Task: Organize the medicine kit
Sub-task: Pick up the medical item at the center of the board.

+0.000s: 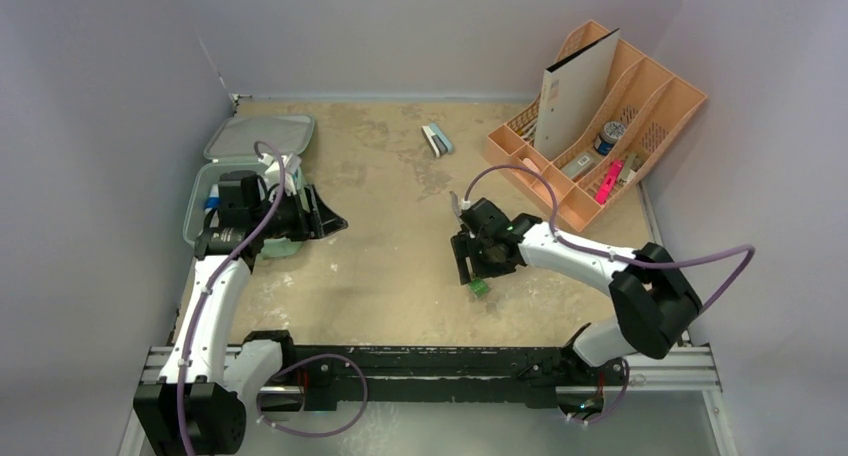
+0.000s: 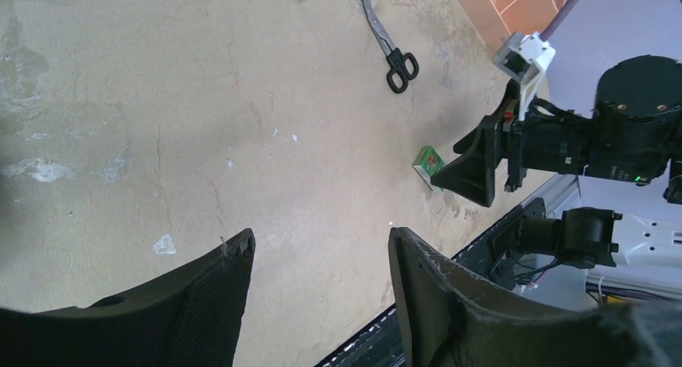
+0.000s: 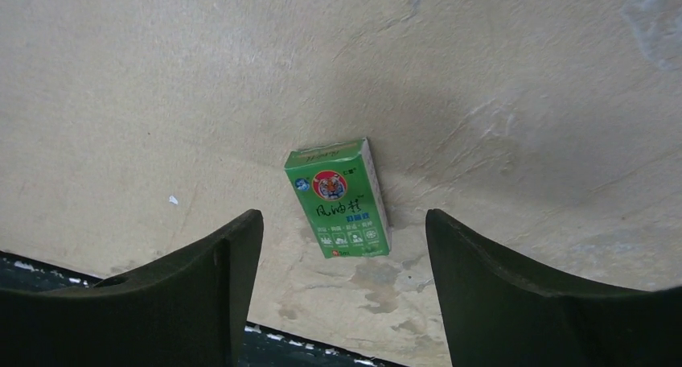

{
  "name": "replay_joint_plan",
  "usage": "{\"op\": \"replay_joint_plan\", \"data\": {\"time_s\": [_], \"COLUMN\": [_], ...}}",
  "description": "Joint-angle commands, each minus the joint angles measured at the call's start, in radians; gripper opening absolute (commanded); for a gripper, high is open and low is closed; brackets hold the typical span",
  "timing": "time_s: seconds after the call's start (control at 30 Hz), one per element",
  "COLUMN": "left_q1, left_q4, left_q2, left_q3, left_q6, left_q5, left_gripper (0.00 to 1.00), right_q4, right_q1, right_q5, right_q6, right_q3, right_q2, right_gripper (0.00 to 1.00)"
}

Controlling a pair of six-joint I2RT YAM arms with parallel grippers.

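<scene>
The medicine kit (image 1: 212,214) is a mint-green clamshell case at the far left, with its lid (image 1: 258,136) swung open behind it. My left arm covers much of its base. Just right of the case, my left gripper (image 1: 326,222) (image 2: 322,246) stands open over bare table. A small green medicine box (image 3: 338,198) (image 1: 480,287) (image 2: 429,161) lies flat near the table's front middle. My right gripper (image 1: 470,266) (image 3: 344,226) hovers over it, open. The box's near end lies between the fingertips (image 3: 241,230) without touching them.
A peach-orange desk organizer (image 1: 660,106) with a white folder and small items stands at the back right. A small white-and-blue item (image 1: 437,139) lies at the back middle. Black scissors (image 2: 390,41) lie on the table. The black rail (image 1: 440,361) runs along the front edge.
</scene>
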Motion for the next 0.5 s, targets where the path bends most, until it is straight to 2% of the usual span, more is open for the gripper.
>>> {"op": "replay_joint_plan", "data": {"time_s": [0.0, 0.47], "left_q1": [-0.008, -0.013], "left_q4": [0.026, 0.014], "left_q2": [-0.004, -0.033], "left_q3": [0.011, 0.009], "left_q6": [0.021, 0.024], "left_q5": [0.017, -0.023], "left_gripper": [0.60, 0.61], "right_q4": [-0.031, -0.028], "right_q1": [0.040, 0.118], "right_q5": [-0.023, 0.083], "right_q6": [0.020, 0.042], "right_q3": [0.036, 0.021], "right_q2": [0.037, 0.081], "right_gripper": [0.75, 0.62]}}
